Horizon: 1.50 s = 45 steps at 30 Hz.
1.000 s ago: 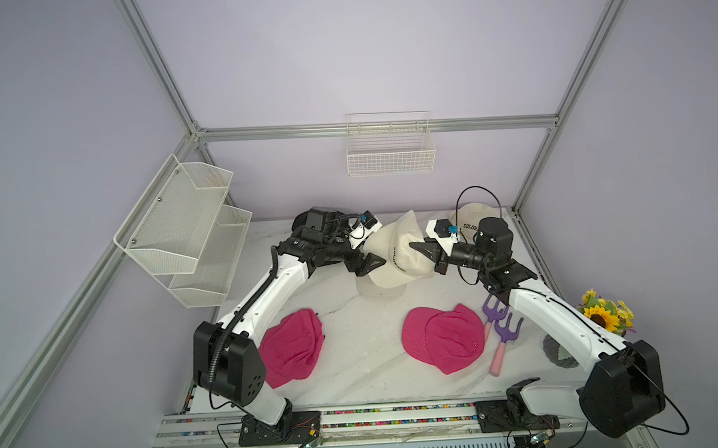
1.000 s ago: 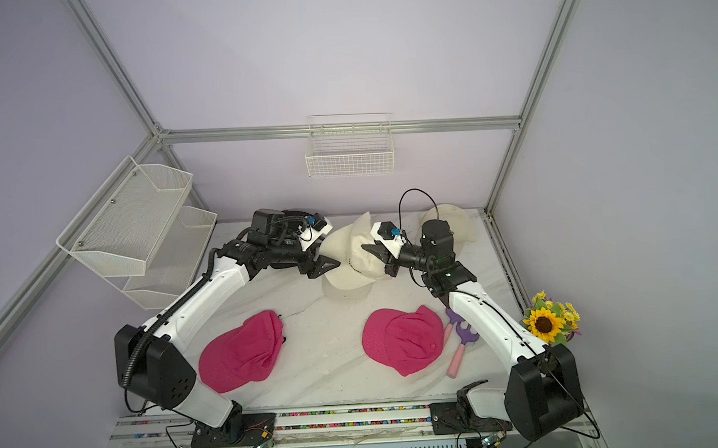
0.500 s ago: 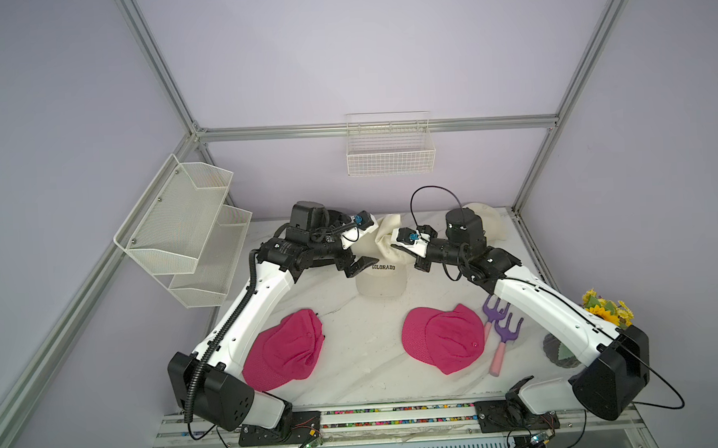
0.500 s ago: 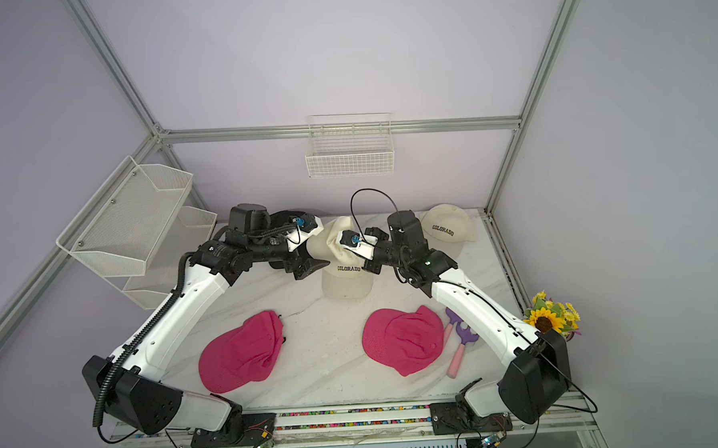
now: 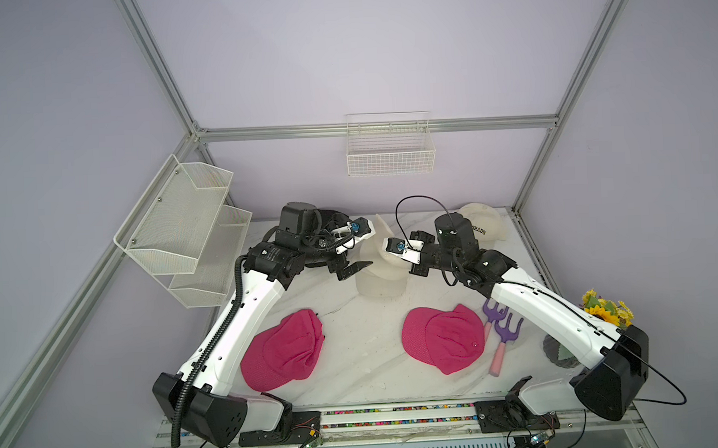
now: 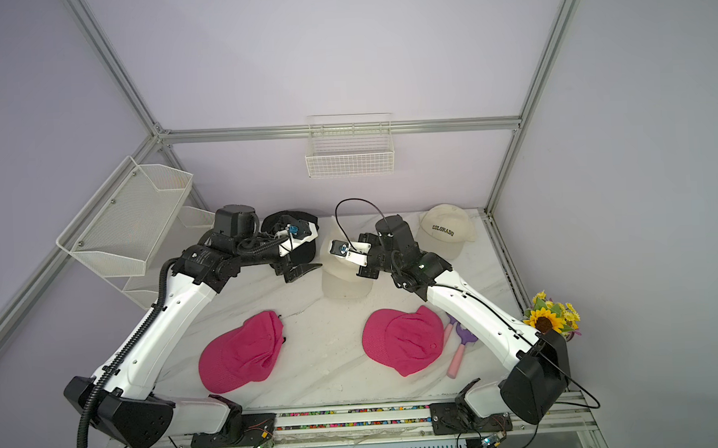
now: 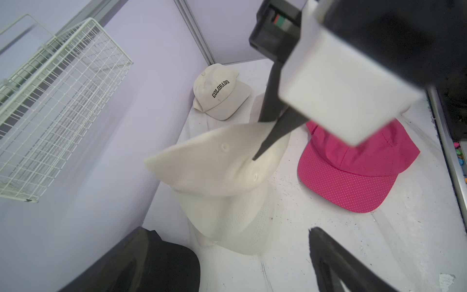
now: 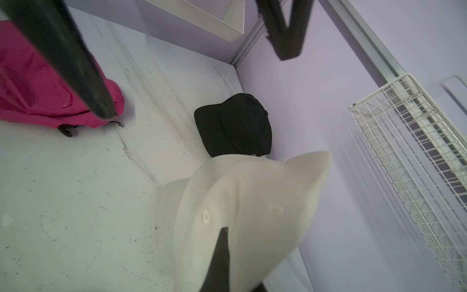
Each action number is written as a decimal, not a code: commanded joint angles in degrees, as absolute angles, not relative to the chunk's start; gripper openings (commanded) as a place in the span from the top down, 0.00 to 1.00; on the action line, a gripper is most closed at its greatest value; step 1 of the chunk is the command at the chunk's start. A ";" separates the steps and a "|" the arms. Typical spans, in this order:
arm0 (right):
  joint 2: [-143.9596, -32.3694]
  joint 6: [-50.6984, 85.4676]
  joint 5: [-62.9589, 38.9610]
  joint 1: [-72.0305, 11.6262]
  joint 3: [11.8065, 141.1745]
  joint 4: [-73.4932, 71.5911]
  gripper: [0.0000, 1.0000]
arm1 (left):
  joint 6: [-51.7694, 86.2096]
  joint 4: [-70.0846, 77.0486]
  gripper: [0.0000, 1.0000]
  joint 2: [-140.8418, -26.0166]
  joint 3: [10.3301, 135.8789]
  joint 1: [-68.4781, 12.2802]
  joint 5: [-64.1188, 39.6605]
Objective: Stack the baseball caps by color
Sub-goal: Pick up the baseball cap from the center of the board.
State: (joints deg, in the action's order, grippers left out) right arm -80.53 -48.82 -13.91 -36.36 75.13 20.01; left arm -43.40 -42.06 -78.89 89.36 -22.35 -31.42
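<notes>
My right gripper (image 8: 223,235) is shut on the crown of a cream baseball cap (image 5: 380,274) (image 6: 345,281) at the middle back of the table. Its brim (image 7: 227,227) hangs over another cream cap lying on the marble; whether it touches I cannot tell. Just left of that cap my left gripper (image 5: 351,265) (image 7: 227,255) stands open, holding nothing. A black cap (image 6: 290,219) (image 8: 237,126) lies behind the left wrist by the back wall. A third cream cap lettered COLORADO (image 5: 484,228) (image 7: 219,93) sits at the back right. Two pink caps (image 5: 284,353) (image 5: 443,338) lie in front.
A white wire basket (image 5: 390,157) hangs on the back wall and a tiered mesh shelf (image 5: 183,232) on the left wall. A purple garden fork with a pink handle (image 5: 499,335) lies beside the right pink cap. A sunflower pot (image 5: 602,310) stands at the right edge.
A second ago both grippers were at the cream cap. The left gripper has opened and drawn back to the left. The right gripper has carried the cap leftward and lower.
</notes>
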 commanded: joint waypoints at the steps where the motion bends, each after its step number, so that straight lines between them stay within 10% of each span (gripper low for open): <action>1: -80.12 -50.00 -10.21 -39.64 77.25 21.85 1.00 | -49.01 -45.64 0.00 -79.50 92.97 -22.72 -35.90; 14: -77.19 -56.42 -3.44 -47.95 72.98 16.31 1.00 | -67.81 -77.37 0.05 -95.41 112.16 -25.84 -35.11; 25: -76.76 -56.17 -3.01 -48.08 71.59 16.48 1.00 | -70.39 -85.12 0.60 -101.45 120.15 -26.80 -34.26; 45: -76.14 -55.02 1.77 -48.00 70.84 19.93 1.00 | -70.66 -88.24 0.61 -101.45 122.96 -26.90 -32.74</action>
